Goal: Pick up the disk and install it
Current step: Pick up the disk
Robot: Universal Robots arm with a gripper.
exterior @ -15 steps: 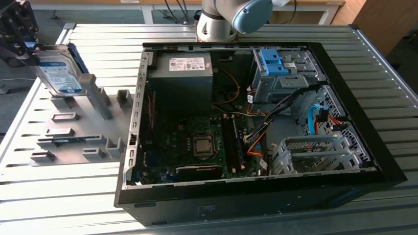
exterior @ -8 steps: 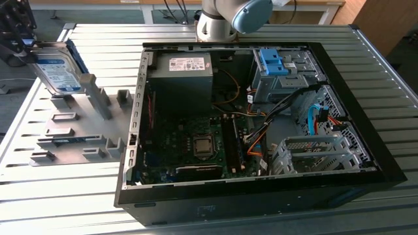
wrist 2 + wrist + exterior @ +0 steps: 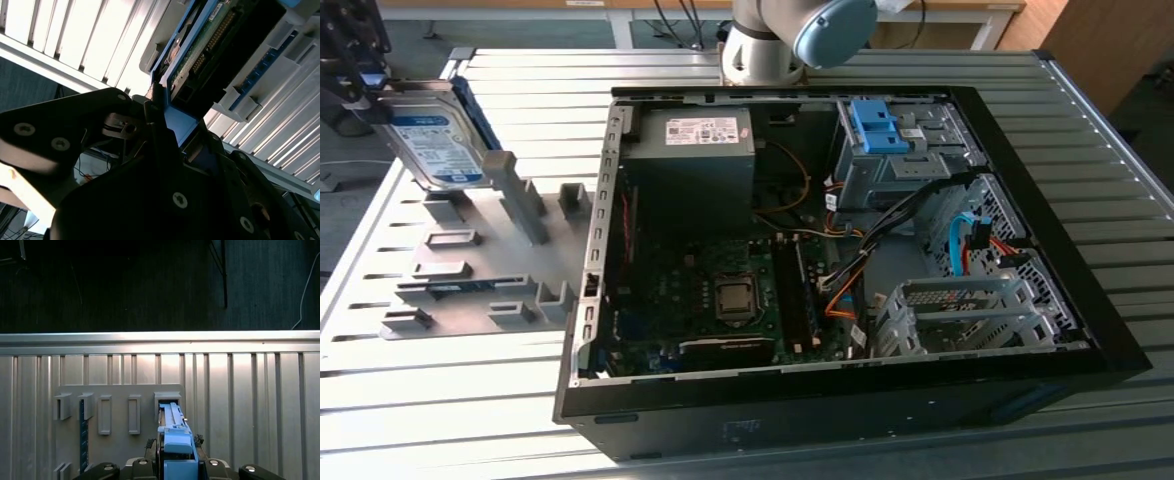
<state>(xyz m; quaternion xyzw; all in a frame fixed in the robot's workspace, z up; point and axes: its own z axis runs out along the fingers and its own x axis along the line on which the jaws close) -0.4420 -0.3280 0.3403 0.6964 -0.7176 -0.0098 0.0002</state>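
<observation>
Over at the far corner of the ribbed metal table (image 3: 454, 400), on the exterior view's left, the gripper (image 3: 371, 95) is clamped tight on the blue-framed end of the disk (image 3: 438, 145), which stands on edge with its white-and-blue label showing. The disk is at the far corner of the grey slotted plate (image 3: 480, 270), and I can't make out whether its lower edge rests in a slot or hangs clear. The open computer case (image 3: 1067, 330) lies just beside the plate, with a bare blue bracket (image 3: 877, 125) near its far edge.
</observation>
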